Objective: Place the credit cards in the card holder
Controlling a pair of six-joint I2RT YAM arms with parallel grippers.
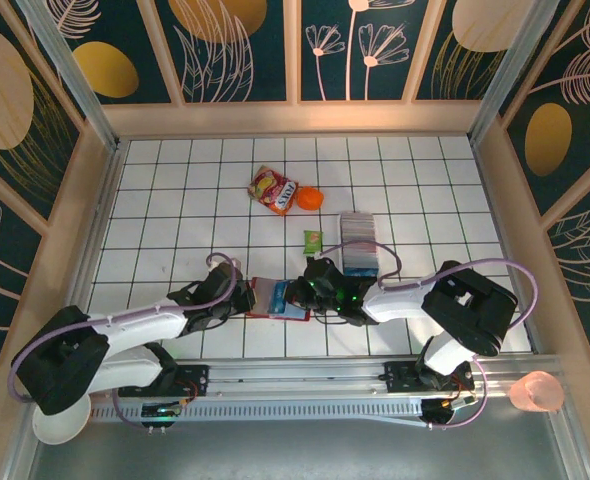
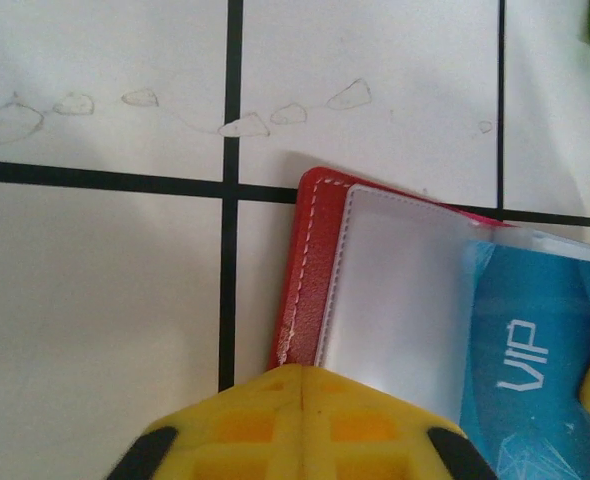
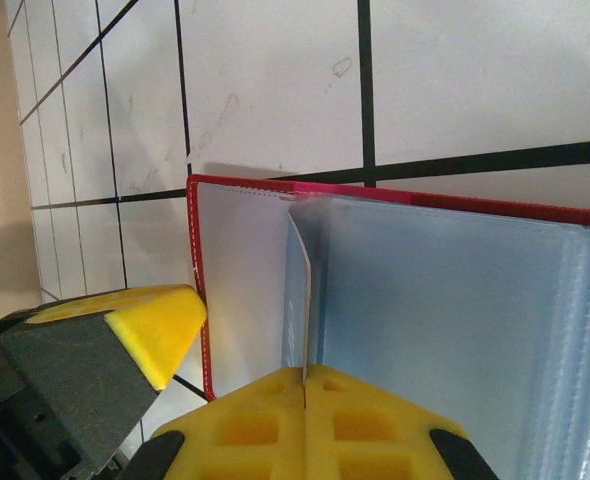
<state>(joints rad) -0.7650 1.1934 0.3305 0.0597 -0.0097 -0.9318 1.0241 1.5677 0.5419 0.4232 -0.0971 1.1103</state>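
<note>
Nearest: a pink cup [image 1: 537,392] and a white bowl [image 1: 57,425] are sitting off the near edge of the desk [image 1: 175,200], right and left, the bowl partly covered by the left arm. Next: the card holder [image 1: 262,297], red, is lying open on the desk between the two grippers, pockets facing up. Its long axis is running left to right, with the right end tipping slightly nearer. The left gripper [image 2: 303,388] is sitting over the holder's left end with its yellow pads pressed together along a thin seam. The red stitched cover is running in under them, and whether it is being pinched cannot be told. The right gripper [image 3: 305,388] is clamping a blue VIP card, and that card is standing on edge. The blue VIP card [image 2: 535,350] is near the holder's middle, cut off by the edge of the left wrist view. Farther: a small green packet [image 1: 313,240] is lying just left of a row of credit cards [image 1: 357,232]. The row's long axis is running near to far, and the card faces are too small to read. Farthest: a red-and-yellow snack packet [image 1: 273,190] is lying just beside an orange object [image 1: 310,198] that is hard to identify.
</note>
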